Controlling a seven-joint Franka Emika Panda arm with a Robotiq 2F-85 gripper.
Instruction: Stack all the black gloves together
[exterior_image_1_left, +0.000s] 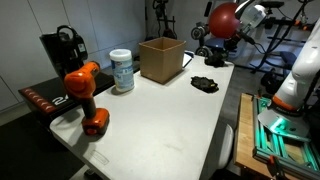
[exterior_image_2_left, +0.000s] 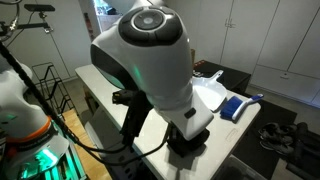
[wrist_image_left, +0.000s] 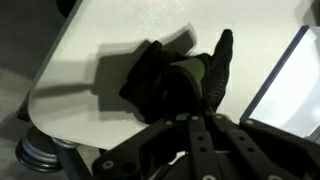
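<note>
A black glove (exterior_image_1_left: 205, 84) lies flat on the white table (exterior_image_1_left: 160, 120) beside the cardboard box. In the wrist view a bunched black glove (wrist_image_left: 160, 75) with a grey-green cuff sits right at my fingertips, above a table corner, and casts a shadow to the left. My gripper (wrist_image_left: 195, 115) has its fingers drawn together on this glove. In an exterior view the gripper (exterior_image_2_left: 185, 140) hangs below the big white arm joint, which hides the gloves there. In an exterior view the gripper (exterior_image_1_left: 214, 55) is at the table's far corner.
An orange drill (exterior_image_1_left: 84, 92), a wipes tub (exterior_image_1_left: 121, 71) and an open cardboard box (exterior_image_1_left: 161, 58) stand on the table. A black coffee machine (exterior_image_1_left: 60, 50) is at the far left. A blue object (exterior_image_2_left: 236, 108) lies on the table. A red ball (exterior_image_1_left: 223, 18) is behind.
</note>
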